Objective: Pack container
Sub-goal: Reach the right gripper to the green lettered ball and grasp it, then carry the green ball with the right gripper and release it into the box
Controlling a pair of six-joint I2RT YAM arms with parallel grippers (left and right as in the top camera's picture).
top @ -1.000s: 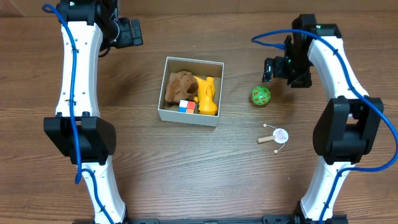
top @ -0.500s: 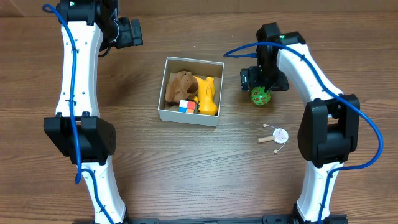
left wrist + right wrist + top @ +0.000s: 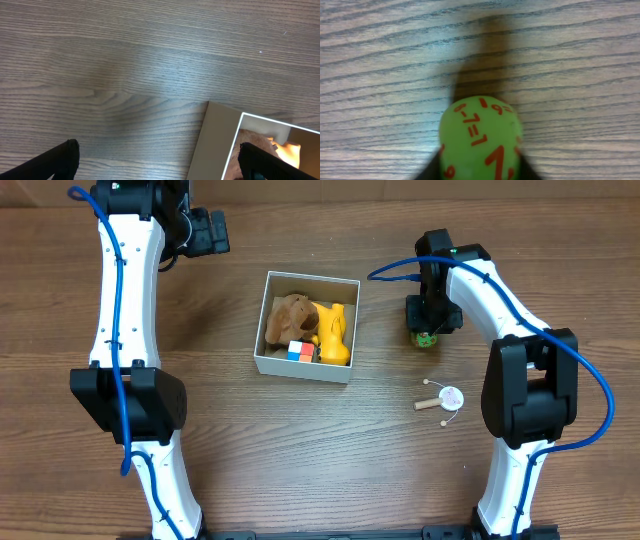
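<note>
The container, a white-walled box with a brown inside, sits mid-table. It holds a brown plush, a yellow toy and a red, white and blue cube. Right of it lies a green ball with red numbers, mostly hidden under my right gripper. In the right wrist view the ball fills the gap and my right gripper is shut on it, on the table. My left gripper stands open above bare wood by the container's corner, holding nothing.
A small wooden rattle drum with a white face lies on the table below the ball, close to the right arm's elbow. The left arm runs along the left side of the table.
My right arm has swung left and down onto the green ball, and its jaws have closed on the ball's sides. The left arm has not moved.
</note>
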